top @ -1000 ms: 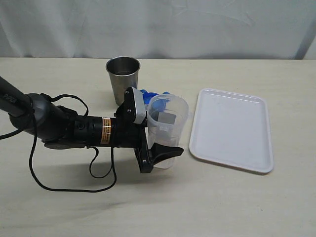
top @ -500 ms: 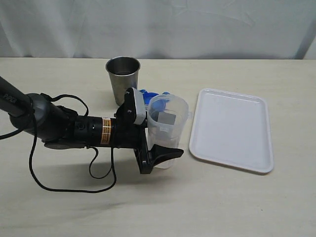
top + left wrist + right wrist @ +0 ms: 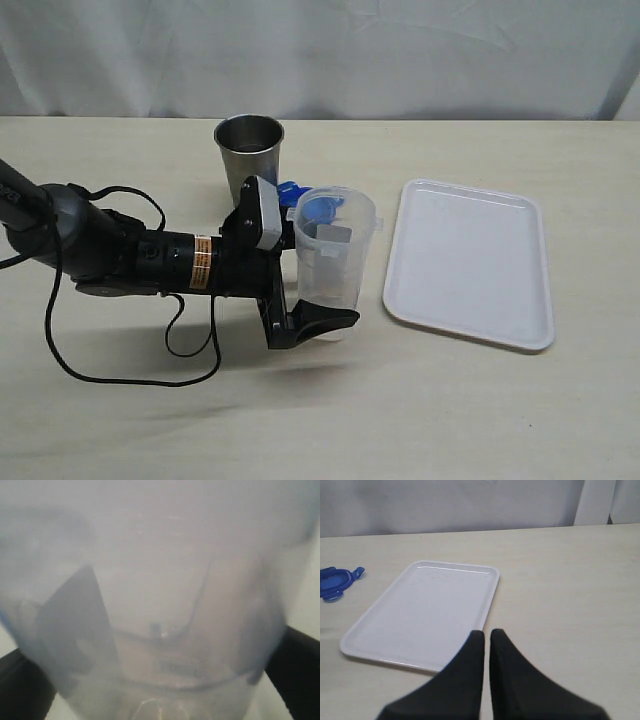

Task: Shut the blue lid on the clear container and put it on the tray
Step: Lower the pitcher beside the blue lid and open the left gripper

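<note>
Loosening is showing in the exterior view: the left end effector (image 3: 318, 290) is spreading wider than a moment ago and drawing slightly back. The tall translucent plastic container (image 3: 335, 240), tilted before, is now standing upright on the beige counter (image 3: 450, 400), just left of the flat white rectangular tray (image 3: 470, 260). The small bright blue lid (image 3: 292, 189) is lying behind it, beside the steel cup (image 3: 248, 150), so closing is still waiting.

Left wrist view: the container (image 3: 160, 605) is filling the frame between dark fingers (image 3: 297, 665) that seem to be flanking rather than squeezing it.

Right wrist view: the right end effector (image 3: 486, 632) is sitting pinched together and empty, facing the tray (image 3: 425, 610) and lid (image 3: 332, 580).
</note>
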`<move>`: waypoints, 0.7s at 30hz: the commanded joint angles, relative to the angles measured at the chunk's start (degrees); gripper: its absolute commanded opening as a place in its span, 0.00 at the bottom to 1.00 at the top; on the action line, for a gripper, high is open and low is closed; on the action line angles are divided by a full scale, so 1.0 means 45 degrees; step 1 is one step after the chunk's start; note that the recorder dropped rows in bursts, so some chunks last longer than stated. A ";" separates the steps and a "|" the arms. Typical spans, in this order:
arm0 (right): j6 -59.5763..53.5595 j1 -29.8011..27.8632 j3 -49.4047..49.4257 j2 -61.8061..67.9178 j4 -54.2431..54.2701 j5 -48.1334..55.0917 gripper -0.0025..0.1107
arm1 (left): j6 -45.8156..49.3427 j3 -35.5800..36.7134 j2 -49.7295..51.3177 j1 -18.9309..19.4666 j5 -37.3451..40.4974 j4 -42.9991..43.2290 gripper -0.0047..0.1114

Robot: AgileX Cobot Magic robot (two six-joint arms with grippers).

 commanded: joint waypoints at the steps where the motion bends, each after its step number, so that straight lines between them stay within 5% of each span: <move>1: -0.0023 -0.0037 -0.0036 -0.0064 -0.0036 -0.0176 0.06 | -0.0119 -0.0061 -0.0019 0.0001 -0.0052 0.0056 0.94; 21: -0.0023 -0.0037 -0.0036 -0.0064 -0.0036 -0.0176 0.06 | -0.0069 -0.0061 -0.0019 0.0001 0.0086 0.0044 0.94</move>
